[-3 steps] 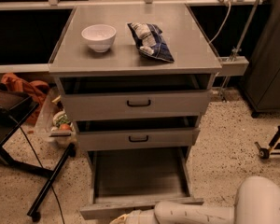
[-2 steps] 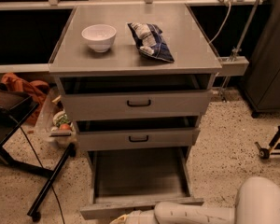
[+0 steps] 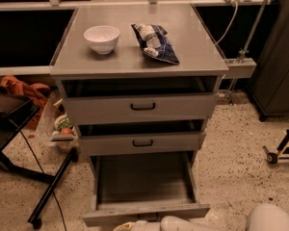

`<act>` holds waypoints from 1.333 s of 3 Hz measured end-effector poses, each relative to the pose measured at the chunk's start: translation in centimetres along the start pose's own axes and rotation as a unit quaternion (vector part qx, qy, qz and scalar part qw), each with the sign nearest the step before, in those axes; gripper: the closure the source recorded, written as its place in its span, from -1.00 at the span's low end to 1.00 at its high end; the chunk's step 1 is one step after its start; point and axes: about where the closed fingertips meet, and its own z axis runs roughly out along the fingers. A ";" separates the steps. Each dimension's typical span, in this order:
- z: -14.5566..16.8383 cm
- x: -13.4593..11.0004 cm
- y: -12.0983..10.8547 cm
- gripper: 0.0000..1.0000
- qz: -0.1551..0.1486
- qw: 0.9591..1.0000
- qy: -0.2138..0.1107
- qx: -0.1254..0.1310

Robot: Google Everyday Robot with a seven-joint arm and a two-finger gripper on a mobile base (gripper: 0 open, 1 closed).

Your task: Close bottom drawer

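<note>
The bottom drawer (image 3: 145,213) of the grey metal cabinet (image 3: 139,64) is pulled far out, and its inside looks empty. The front panel is at the lower edge of the view and the handle is hidden. My gripper (image 3: 127,226) is at the very bottom of the view, right in front of that front panel, at the end of my white arm (image 3: 183,224), and is mostly cut off. The middle drawer (image 3: 142,142) and the top drawer (image 3: 142,107) stand slightly open.
A white bowl (image 3: 101,38) and a blue snack bag (image 3: 154,43) lie on the cabinet top. A black stand (image 3: 48,191) and a box of items (image 3: 62,129) are left of the cabinet. A dark cabinet (image 3: 279,71) and a wheeled base (image 3: 279,153) are at the right.
</note>
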 end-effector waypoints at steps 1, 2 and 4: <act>1.0 0.1 -1.5 1.00 -0.007 1.000 -0.013 0.009; 2.3 -0.7 -2.7 1.00 -0.020 0.999 -0.026 0.004; 3.5 -2.3 -5.4 0.15 -0.035 0.999 -0.028 0.013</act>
